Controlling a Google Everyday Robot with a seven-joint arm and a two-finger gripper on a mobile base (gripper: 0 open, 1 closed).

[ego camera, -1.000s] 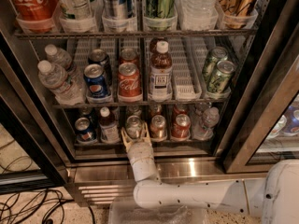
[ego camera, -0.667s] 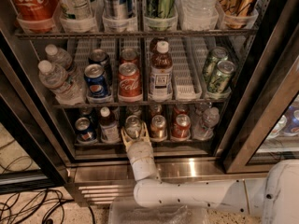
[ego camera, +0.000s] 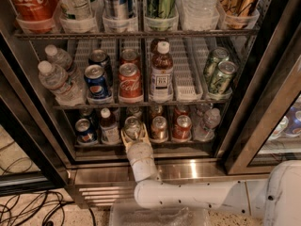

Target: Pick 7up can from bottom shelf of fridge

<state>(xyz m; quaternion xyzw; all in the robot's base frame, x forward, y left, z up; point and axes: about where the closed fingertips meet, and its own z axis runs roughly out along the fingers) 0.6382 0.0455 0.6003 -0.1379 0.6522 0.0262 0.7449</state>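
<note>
A: What has shifted in the last second?

B: The fingers have closed around the can. The gripper (ego camera: 133, 136) stays parked on the 7up can (ego camera: 133, 125), with the arm (ego camera: 188, 194) reaching in from about 5 o'clock across the base of the fridge (ego camera: 188, 170). I read that hold as the grasp settling, not an approach.

A: Is it clamped on the can?

B: Yes. The gripper is at the can's front, with its fingers closed around it. The can stands upright in the third lane from the left on the bottom shelf (ego camera: 96, 146).

A: Count that shelf's front row, left to right.

B: One blue can (ego camera: 84, 130), one small capped bottle (ego camera: 109, 125), the single 7up can, two orange-red cans (ego camera: 159, 127), and one water bottle (ego camera: 207, 124). More tops sit behind, too dim to count.

A: Neighbours?

B: The small bottle is just beside the can at 9 o'clock and an orange-red can is close at 3 o'clock. Pulling straight out towards 6 o'clock looks safest, since a sideways drift could knock either.
</note>
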